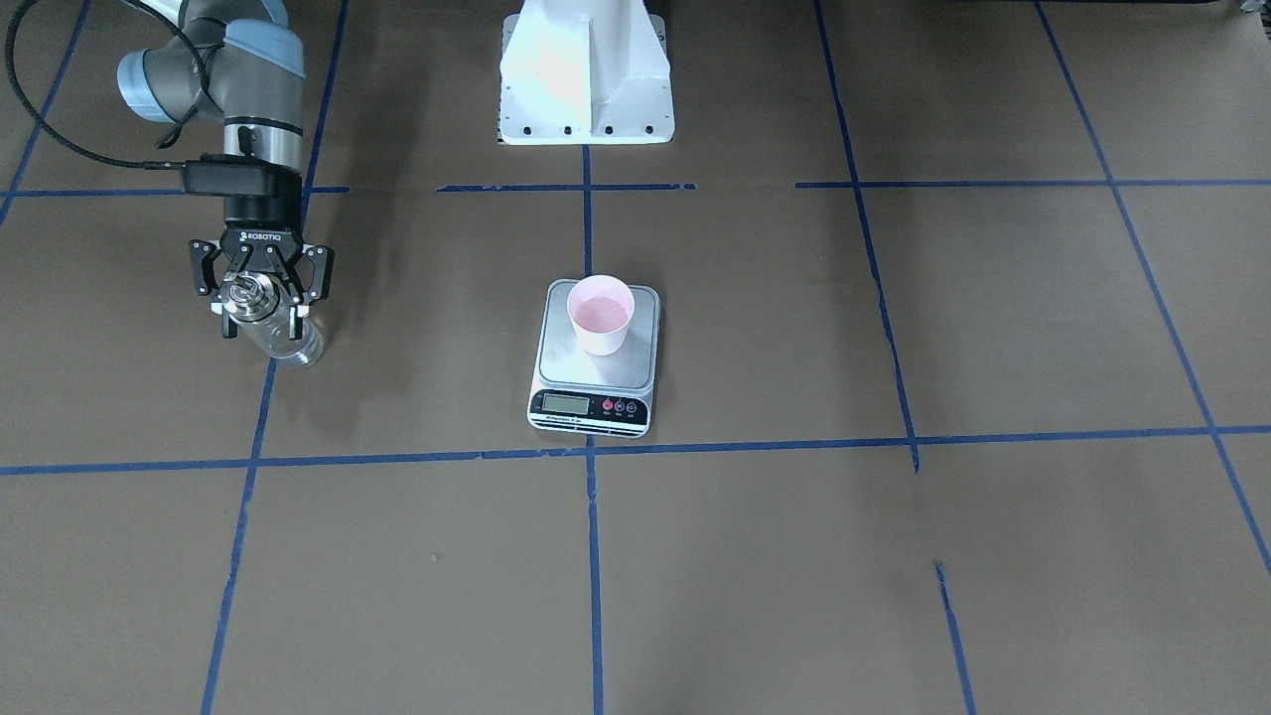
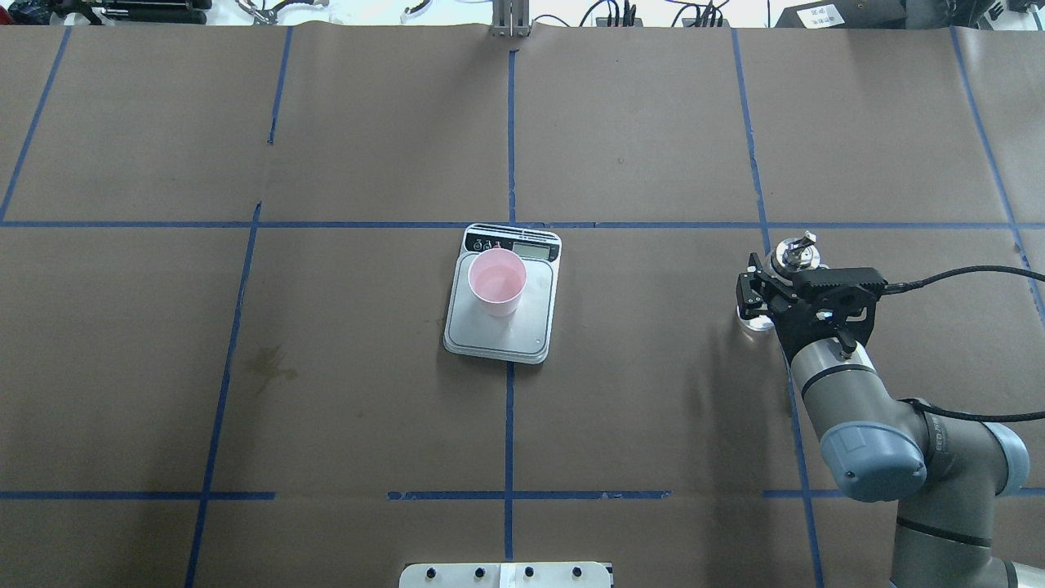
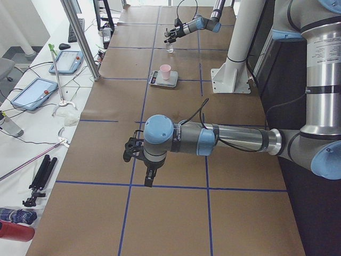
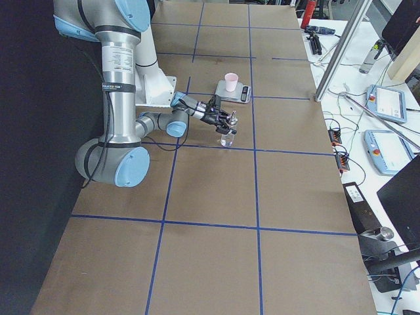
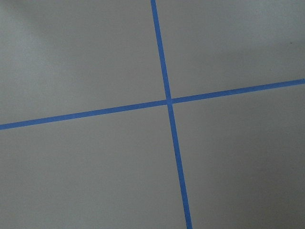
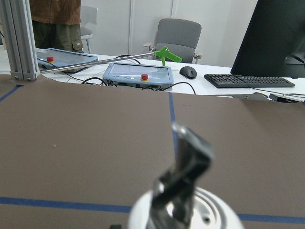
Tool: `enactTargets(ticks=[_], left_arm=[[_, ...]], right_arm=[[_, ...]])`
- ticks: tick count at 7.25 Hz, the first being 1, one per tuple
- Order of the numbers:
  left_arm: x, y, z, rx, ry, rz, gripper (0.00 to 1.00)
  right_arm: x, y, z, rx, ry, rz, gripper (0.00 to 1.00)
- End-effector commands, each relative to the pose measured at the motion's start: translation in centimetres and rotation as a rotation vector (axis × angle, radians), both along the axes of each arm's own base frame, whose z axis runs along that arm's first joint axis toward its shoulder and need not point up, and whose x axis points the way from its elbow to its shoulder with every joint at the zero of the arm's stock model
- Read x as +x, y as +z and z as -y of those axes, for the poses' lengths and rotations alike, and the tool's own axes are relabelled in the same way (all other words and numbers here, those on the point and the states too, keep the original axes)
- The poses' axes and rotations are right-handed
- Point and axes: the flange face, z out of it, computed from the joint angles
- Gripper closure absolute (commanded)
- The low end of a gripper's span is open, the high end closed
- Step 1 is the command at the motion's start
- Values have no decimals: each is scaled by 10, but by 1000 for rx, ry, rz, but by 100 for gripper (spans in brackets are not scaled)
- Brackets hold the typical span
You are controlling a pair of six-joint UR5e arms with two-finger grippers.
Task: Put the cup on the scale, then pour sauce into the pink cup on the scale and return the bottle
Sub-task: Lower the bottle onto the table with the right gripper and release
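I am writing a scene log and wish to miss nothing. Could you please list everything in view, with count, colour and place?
cup: one, pale pink, upright on the scale's platform.
scale: one, steel and white, table centre.
bottle: one, clear glass with a metal spout, on the robot's right side.
tape lines: several, blue, a grid on the brown table.
pedestal: one, white, at the robot's edge of the table.
tablets: two, grey, on the side desk.
right claw: one, black, opening around the bottle.
left claw: one, black, over bare table; open.
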Motion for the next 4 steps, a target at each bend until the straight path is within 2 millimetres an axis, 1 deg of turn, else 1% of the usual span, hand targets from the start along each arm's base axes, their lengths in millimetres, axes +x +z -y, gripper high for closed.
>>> enactTargets(ticks=[1,4], left_arm=[[1,-1,0,2,1,0,0],[1,-1,0,2,1,0,0]], right_arm=[[1,-1,1,-4,8,17,2],[1,-3,0,-1,9,22,0]])
